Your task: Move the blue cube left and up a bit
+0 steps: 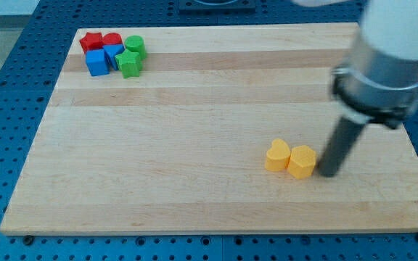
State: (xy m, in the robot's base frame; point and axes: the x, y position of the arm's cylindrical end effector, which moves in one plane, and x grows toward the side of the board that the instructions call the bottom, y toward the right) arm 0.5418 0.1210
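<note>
Board [194, 196]: cluster of six blocks at the view's top-left corner, comprising red star [91, 40] and red cylinder [112, 39] along the top, green cylinder [135, 46] at their right, blue cube [96, 62] at the cluster's lower left, a second blue block [115, 54] touching its right, green star [129, 64] at lower right. Second group, well apart toward the view's lower right: yellow heart [277, 155] touching yellow hexagonal block [302, 161] on its right. My tip [326, 174] stands just right of the hexagonal block.
</note>
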